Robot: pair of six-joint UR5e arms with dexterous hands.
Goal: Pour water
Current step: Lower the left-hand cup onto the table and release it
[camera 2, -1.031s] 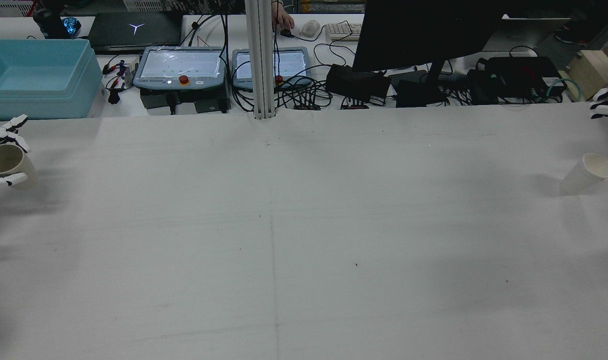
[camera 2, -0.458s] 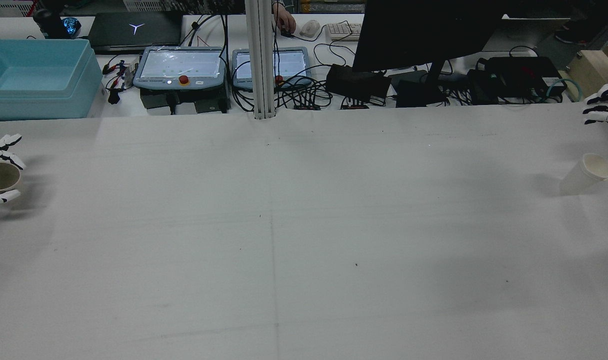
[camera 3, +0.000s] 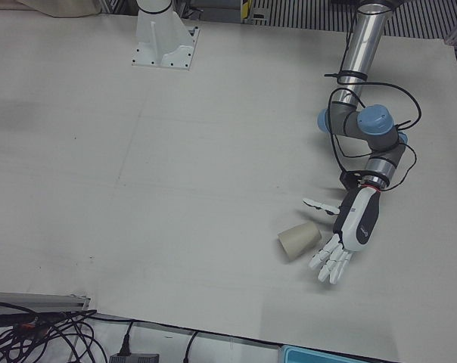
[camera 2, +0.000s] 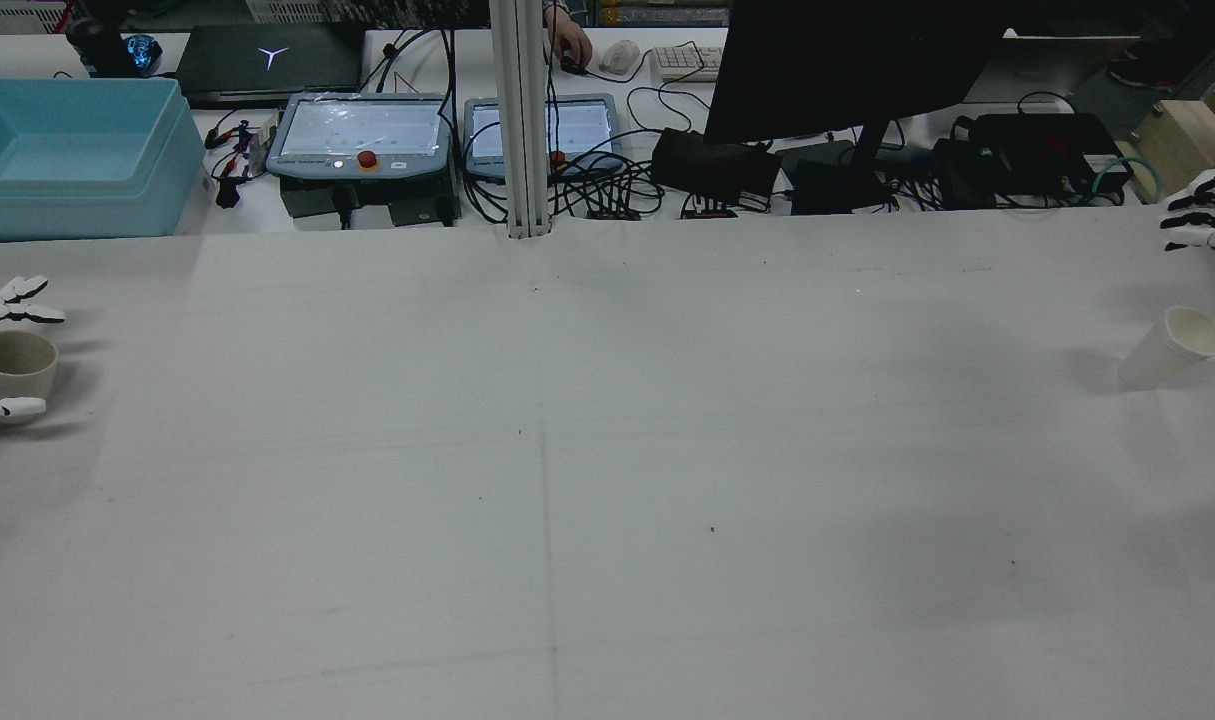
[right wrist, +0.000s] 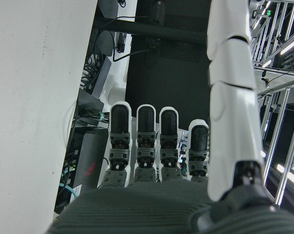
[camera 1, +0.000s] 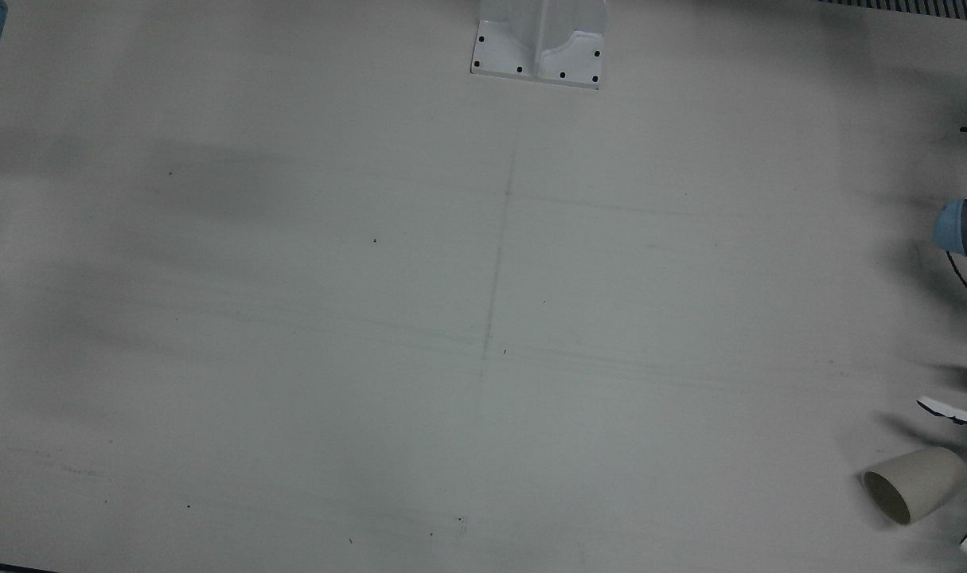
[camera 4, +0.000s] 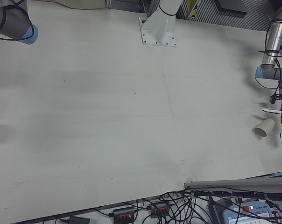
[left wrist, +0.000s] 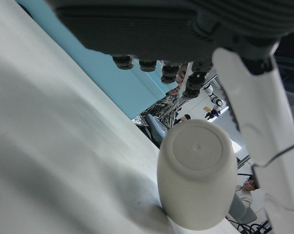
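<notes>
A tan paper cup [camera 3: 300, 242] rests on the white table [camera 2: 607, 450] at its far left in the rear view [camera 2: 15, 366]. In the front views it seems to lie tipped, mouth toward the table's middle [camera 1: 917, 484]. Its round base faces the palm in the left hand view [left wrist: 198, 173]. My left hand [camera 3: 355, 224] is open just behind it, thumb on one side and fingers on the other, not touching. A second, white cup [camera 2: 1170, 346] stands near the right edge. My right hand [camera 2: 1205, 222] hovers open beyond that cup, holding nothing.
A light blue bin [camera 2: 77, 155], two teach pendants [camera 2: 362, 135], a dark monitor [camera 2: 847, 60] and tangled cables line the far side behind the table. An aluminium post [camera 2: 522, 120] rises at the far edge. A person's hand [camera 2: 567, 40] rests by a mouse.
My left hand brought the tan cup down from the air to the table and spread its fingers off it. My right hand shifted slightly inward.
</notes>
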